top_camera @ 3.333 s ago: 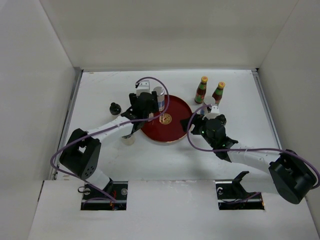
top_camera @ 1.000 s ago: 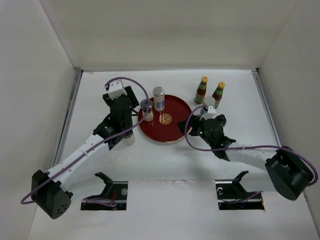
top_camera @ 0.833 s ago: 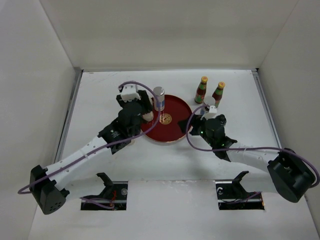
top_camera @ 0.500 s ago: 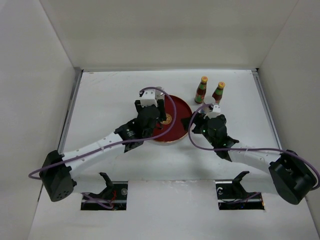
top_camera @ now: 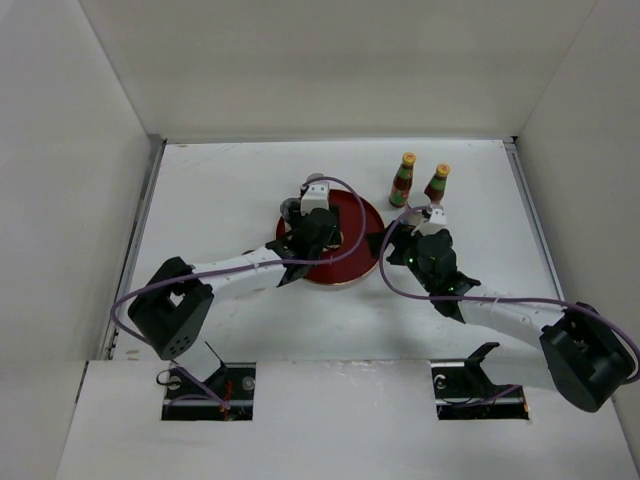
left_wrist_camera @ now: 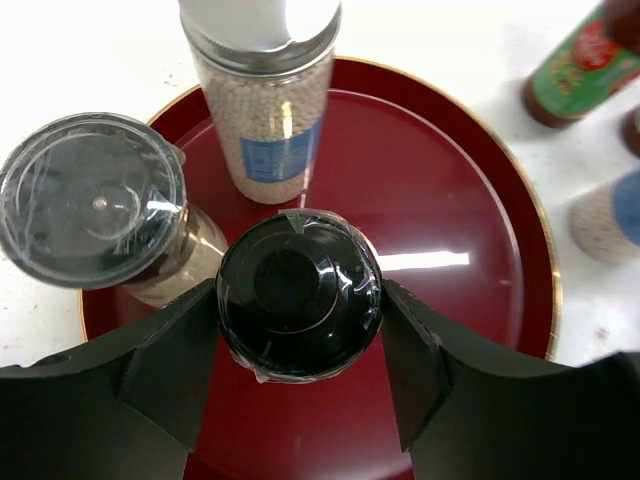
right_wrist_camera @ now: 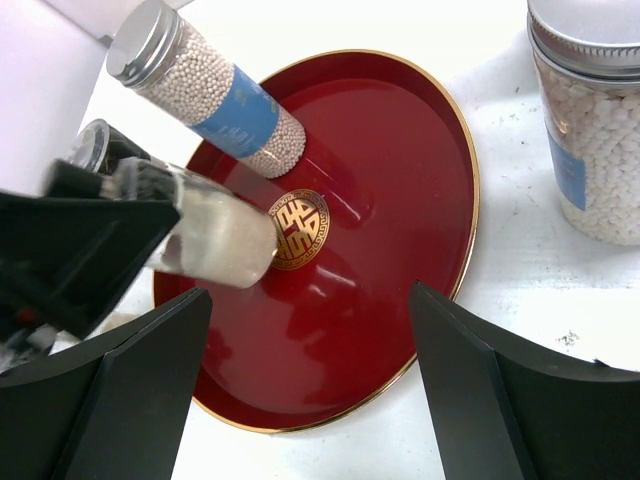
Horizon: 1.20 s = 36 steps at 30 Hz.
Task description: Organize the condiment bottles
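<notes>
My left gripper [left_wrist_camera: 298, 300] is shut on a pale spice jar with a black lid [left_wrist_camera: 298, 290] and holds it over the middle of the round red tray [left_wrist_camera: 450, 180]. In the top view the left gripper [top_camera: 320, 238] sits over the tray [top_camera: 355, 262]. On the tray stand a silver-lidded jar of white beads [left_wrist_camera: 265, 95] and a clear-lidded jar [left_wrist_camera: 95, 205] at the left rim. My right gripper [right_wrist_camera: 308, 300] is open and empty over the tray's right side. Two red sauce bottles [top_camera: 403, 180] [top_camera: 437, 185] stand behind it.
Another silver-lidded jar of white beads [right_wrist_camera: 590, 130] stands on the table just right of the tray, close to my right gripper. White walls enclose the table on the left, back and right.
My left gripper went to the black-lidded jar at the table's left, closed on it, and carried it right to over the tray. The right arm barely moved.
</notes>
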### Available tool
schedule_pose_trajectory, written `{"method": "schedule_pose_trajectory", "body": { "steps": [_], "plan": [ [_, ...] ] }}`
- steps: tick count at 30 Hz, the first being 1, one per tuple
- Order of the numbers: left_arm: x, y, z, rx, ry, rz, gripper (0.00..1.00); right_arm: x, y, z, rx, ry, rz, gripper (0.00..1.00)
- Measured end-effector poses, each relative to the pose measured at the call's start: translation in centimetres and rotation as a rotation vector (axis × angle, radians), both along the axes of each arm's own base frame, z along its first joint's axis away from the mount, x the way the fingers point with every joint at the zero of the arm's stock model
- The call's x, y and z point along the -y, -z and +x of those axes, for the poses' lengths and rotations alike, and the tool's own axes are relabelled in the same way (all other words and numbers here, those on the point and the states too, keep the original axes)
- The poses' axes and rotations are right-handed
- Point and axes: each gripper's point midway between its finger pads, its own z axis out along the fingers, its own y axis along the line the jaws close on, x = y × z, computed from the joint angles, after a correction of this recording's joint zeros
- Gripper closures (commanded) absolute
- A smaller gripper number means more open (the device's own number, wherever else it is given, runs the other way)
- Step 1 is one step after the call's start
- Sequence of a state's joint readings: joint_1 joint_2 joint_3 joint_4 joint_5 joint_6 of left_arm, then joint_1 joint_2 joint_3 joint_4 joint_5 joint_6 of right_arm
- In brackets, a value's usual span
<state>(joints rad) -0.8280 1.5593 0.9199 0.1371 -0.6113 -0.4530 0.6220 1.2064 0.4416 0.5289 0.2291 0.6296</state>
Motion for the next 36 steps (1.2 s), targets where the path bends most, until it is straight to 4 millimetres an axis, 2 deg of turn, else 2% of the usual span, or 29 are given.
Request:
{"method": "schedule_pose_trajectory", "body": {
  "steps": [3,5,9,13,15,17,21,24,27,30,33,36],
  "plan": [
    [-0.3,1.2,0.7,-0.014,-0.013,0.012,0.55,0.0,-0.1,0.0,0.003,0.001,0.002,0.13],
    [-0.2,2.1,0.8,-0.026,-0.012,0.023,0.46,0.0,-0.1,0.0,0.002,0.000,0.001,0.13],
    [0.1,1.9,1.2,-0.011,-0.006,0.009,0.27,0.0,-0.1,0.0,0.003,0.000,0.001,0.12],
    [0.4,0.9,1.2,0.010,0.005,-0.011,0.19,0.0,-0.1,0.0,0.002,0.000,0.001,0.12],
    [0.5,-0.3,1.0,0.030,0.012,-0.025,0.19,0.0,-0.1,0.0,0.002,0.000,0.001,0.12],
    [0.7,-2.5,0.4,0.063,0.028,-0.050,0.22,0.0,-0.1,0.0,0.002,0.000,0.001,0.12],
    [0.3,-8.7,-2.0,0.162,0.066,-0.139,0.27,0.0,-0.1,0.0,0.002,-0.001,0.000,0.11],
    [-2.0,-12.4,-4.1,0.209,0.051,-0.188,0.27,0.0,-0.1,0.0,0.002,-0.001,0.002,0.11],
    [-5.7,-13.4,-5.9,0.200,-0.024,-0.193,0.25,0.0,-0.1,0.0,0.002,0.000,0.001,0.11],
    [-9.7,-11.9,-7.4,0.147,-0.109,-0.157,0.21,0.0,0.0,0.0,0.001,0.000,0.000,0.11],
    [-13.5,-9.4,-8.5,0.083,-0.199,-0.112,0.20,-0.1,0.2,0.0,-0.005,-0.004,-0.002,0.10],
    [-15.7,-6.6,-9.4,0.012,-0.250,-0.070,0.19,-0.2,0.2,-0.1,-0.005,-0.009,-0.002,0.10]
  ]
}}
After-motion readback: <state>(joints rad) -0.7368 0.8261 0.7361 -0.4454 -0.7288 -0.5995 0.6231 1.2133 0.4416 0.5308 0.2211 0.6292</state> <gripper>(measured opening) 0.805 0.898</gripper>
